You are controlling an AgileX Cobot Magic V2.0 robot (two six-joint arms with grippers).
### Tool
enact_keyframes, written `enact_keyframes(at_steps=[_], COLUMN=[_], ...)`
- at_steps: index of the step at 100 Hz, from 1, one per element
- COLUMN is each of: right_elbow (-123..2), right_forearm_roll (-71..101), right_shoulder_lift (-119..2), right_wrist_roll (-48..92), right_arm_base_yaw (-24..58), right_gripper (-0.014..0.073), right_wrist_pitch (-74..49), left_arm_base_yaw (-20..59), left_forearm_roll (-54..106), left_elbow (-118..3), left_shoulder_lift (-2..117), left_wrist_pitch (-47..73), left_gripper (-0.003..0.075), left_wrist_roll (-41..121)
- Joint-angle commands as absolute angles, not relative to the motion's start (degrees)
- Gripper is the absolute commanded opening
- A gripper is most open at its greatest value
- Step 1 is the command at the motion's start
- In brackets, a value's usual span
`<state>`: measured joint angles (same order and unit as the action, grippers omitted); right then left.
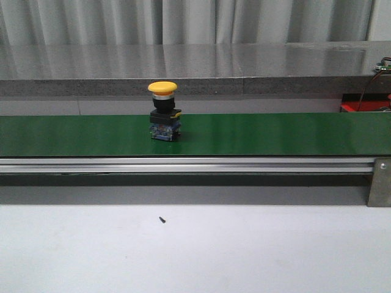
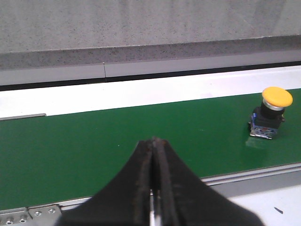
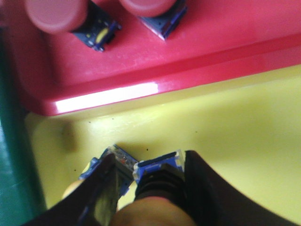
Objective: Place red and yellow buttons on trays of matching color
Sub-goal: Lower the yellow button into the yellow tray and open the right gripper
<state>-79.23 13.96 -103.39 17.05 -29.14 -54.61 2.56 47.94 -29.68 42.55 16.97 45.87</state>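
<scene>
Over yellow tray, right gripper clamps yellow button; left gripper jaws closed, empty, above green belt.

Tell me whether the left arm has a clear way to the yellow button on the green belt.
Probably yes. The left end effector hangs shut over the green belt, and only bare belt lies between it and the upright yellow button. It would have to open first.
</scene>
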Motion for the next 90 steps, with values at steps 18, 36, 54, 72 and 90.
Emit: enact_keyframes(at_steps=[18, 36, 54, 72, 90], right_elbow=[-81.0, -81.0, -81.0, -81.0, -81.0], right_forearm_roll=[15.2, 14.9, 14.5, 14.5, 14.5], right_shoulder_lift=[-105.3, -106.6, -107.1, -107.4, -107.3], right_wrist_roll=[17.3, 17.3, 17.3, 17.3, 17.3], right_arm_base_yaw=[-29.5, -29.5, -29.5, -29.5, -29.5], right_gripper=[0.0216, 0.0216, 0.0218, 0.0358, 0.0468], right_wrist_pitch=[-51.9, -50.5, -49.9, -50.1, -50.1], left_arm_base_yaw=[3.0, 3.0, 3.0, 3.0, 3.0], left_forearm_roll=[49.4, 49.4, 49.4, 49.4, 49.4], left_elbow=[-31.3, -31.3, -31.3, -31.3, -31.3], left_shoulder_lift=[42.2, 42.2, 42.2, 42.2, 42.2], left_wrist_pitch=[14.2, 14.1, 14.1, 14.1, 14.1], left_gripper=[-0.0020, -0.0020, -0.0020, -0.0020, -0.0020], left_wrist_roll=[45.9, 45.9, 45.9, 45.9, 45.9])
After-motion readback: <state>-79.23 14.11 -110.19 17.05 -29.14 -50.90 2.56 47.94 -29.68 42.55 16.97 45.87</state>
